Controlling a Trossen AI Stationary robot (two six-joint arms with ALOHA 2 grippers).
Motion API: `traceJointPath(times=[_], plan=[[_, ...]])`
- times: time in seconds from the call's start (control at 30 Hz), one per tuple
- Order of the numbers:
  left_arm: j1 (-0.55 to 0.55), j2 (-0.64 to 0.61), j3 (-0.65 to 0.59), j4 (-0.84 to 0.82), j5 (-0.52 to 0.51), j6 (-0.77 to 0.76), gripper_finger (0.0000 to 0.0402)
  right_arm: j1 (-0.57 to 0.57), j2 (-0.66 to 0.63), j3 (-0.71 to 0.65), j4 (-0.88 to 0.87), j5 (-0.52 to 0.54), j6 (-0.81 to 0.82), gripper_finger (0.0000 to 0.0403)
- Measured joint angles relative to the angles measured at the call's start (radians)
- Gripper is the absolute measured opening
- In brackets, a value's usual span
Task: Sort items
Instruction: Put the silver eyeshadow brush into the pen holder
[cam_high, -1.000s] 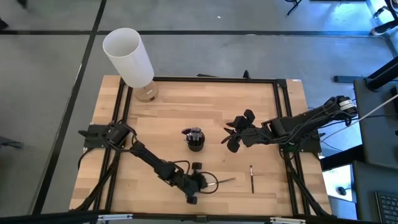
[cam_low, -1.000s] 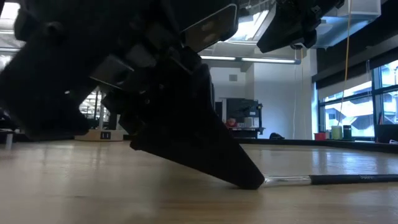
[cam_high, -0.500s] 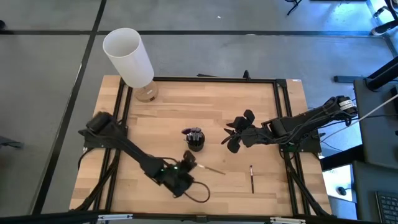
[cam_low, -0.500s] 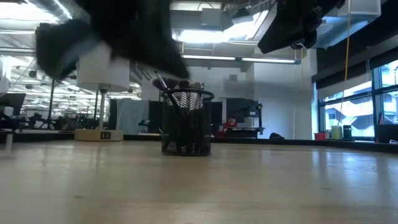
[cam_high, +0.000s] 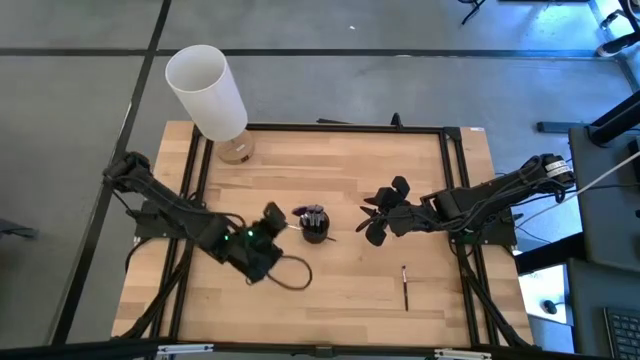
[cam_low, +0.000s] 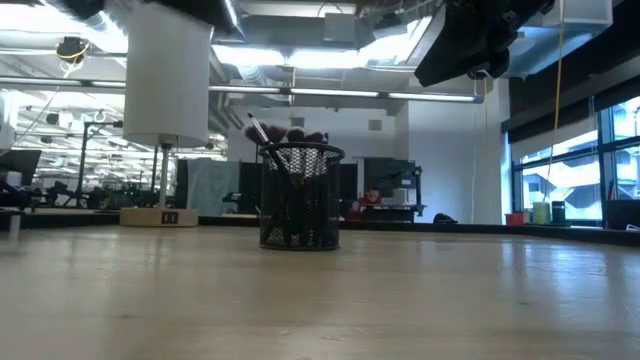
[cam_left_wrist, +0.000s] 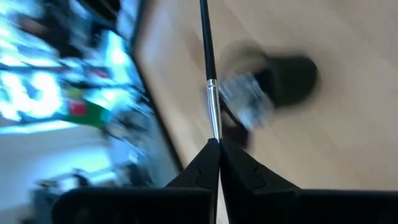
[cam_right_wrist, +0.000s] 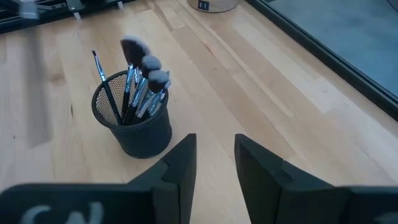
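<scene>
The left claw (cam_left_wrist: 214, 155), pinching a brush (cam_left_wrist: 208, 68), has swung up off the surface (cam_high: 350, 170) to the cup (cam_high: 315, 228); the right claw (cam_right_wrist: 214, 163) waits spread.

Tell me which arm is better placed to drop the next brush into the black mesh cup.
Left. Its claw is shut on a brush, right beside the black mesh cup. The right claw hangs open and empty.

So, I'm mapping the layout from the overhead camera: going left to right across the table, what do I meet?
White cylinder → left tool, shut on a makeup brush → black mesh cup holding brushes → right tool, open → lone brush lying on the wood.
</scene>
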Motion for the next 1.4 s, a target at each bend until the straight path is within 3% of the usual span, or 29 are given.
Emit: traceJointPath(times=[0.2, 0.37, 0.6, 0.83, 1.0, 1.13, 1.23, 1.4], plan=[[0.078, -0.024, -0.001, -0.302, 0.148, -0.133, 0.0003, 0.0, 0.0, 0.0, 0.0, 0.0, 0.003, 0.011], [0.131, -0.024, -0.001, -0.303, 0.189, -0.075, 0.0009, 0.0, 0.0, 0.0, 0.0, 0.0, 0.003, 0.011], [0.157, -0.024, -0.001, -0.273, 0.034, 0.074, 0.0028, 0.0, 0.0, 0.0, 0.0, 0.0, 0.003, 0.011], [0.154, 0.001, 0.0, -0.266, 0.0, 0.213, 0.0049, 0.0, 0.0, 0.0, 0.0, 0.001, -0.004, 0.011], [0.147, 0.032, 0.0, -0.186, -0.095, 0.235, 0.0064, 0.0, 0.0, 0.0, 0.001, 0.001, -0.004, 0.011], [0.146, 0.039, 0.0, -0.145, -0.103, 0.212, 0.0072, 0.0, 0.0, 0.0, 0.0, 0.001, -0.004, 0.011], [0.148, 0.039, 0.0, -0.145, -0.006, 0.065, 0.0074, 0.0, 0.0, 0.0, 0.001, 0.0, -0.004, 0.011], [0.182, 0.038, -0.048, -0.149, 0.373, -0.169, 0.0074, 0.0, 0.0, 0.0, 0.0, 0.0, -0.003, 0.011]])
